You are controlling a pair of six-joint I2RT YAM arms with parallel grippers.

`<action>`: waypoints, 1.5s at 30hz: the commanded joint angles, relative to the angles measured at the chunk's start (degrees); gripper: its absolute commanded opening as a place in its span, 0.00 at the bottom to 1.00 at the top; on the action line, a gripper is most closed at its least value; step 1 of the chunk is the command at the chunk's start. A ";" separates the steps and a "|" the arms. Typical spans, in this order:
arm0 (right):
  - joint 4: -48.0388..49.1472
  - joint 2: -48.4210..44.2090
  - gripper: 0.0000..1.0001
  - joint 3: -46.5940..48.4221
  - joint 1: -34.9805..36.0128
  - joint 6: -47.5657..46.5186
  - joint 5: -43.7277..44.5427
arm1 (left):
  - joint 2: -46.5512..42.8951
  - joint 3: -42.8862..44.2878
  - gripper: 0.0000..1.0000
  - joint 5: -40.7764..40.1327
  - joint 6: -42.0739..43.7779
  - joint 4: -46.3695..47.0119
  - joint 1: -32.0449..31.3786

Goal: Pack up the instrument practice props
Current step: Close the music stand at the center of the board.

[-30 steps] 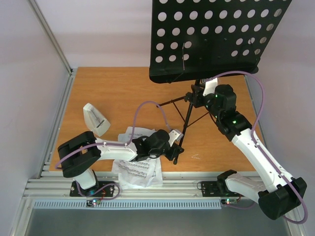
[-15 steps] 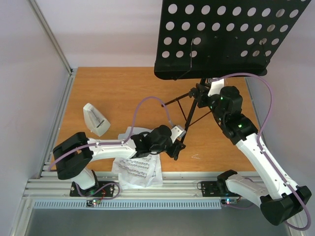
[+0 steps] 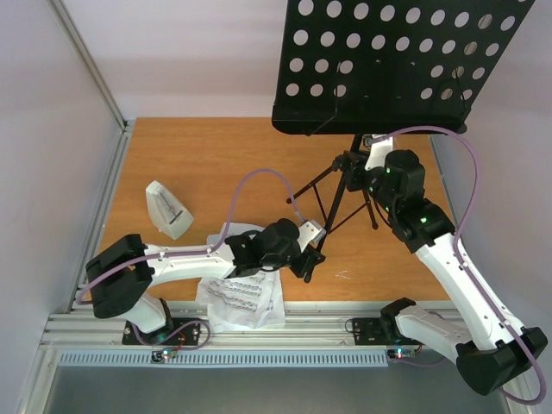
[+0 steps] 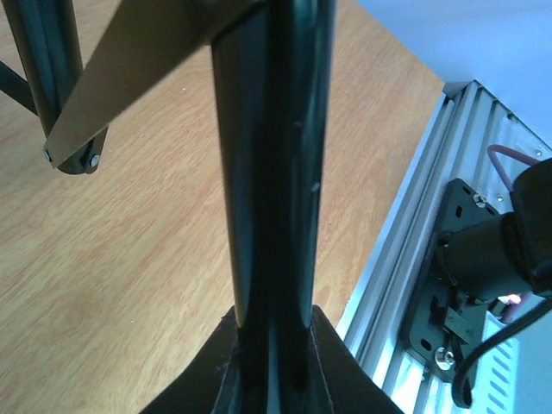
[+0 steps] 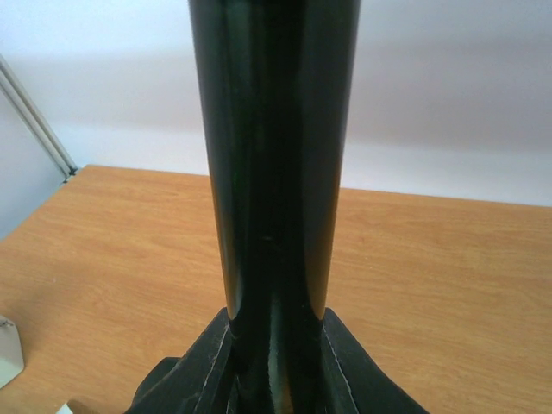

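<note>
The black tripod music stand stands at the back right, its perforated desk [image 3: 392, 60] high in the top view. My right gripper [image 3: 354, 164] is shut on the stand's shaft [image 5: 276, 172] just under the desk. My left gripper [image 3: 310, 257] is shut on the lower end of one tripod leg [image 4: 272, 172], near the table's front. The white metronome [image 3: 168, 210] lies on the table at the left, apart from both grippers. White sheet-music pages [image 3: 241, 297] lie at the front edge, partly under my left arm.
An aluminium rail frame [image 3: 259, 332] runs along the near edge and a rail [image 3: 108, 216] along the left side. White walls enclose the table. Another tripod leg [image 4: 52, 78] shows in the left wrist view, and a black arm base mount [image 4: 474, 259] sits on the rail.
The stand's desk has swung right and away, and its legs now spread wider. My right gripper moved slightly right with the shaft. My left gripper stayed on the leg.
</note>
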 commanded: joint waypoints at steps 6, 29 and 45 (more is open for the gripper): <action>-6.93 -1.77 0.01 11.48 0.77 0.09 -2.09 | -6.61 8.28 0.00 7.88 -0.13 5.99 -0.15; -26.30 6.74 0.01 20.67 0.85 0.85 4.84 | -7.81 9.64 0.01 20.83 -16.36 8.17 -0.15; -34.04 14.06 0.01 33.87 0.77 2.21 0.33 | -8.55 15.86 0.00 23.80 -17.29 8.29 -0.13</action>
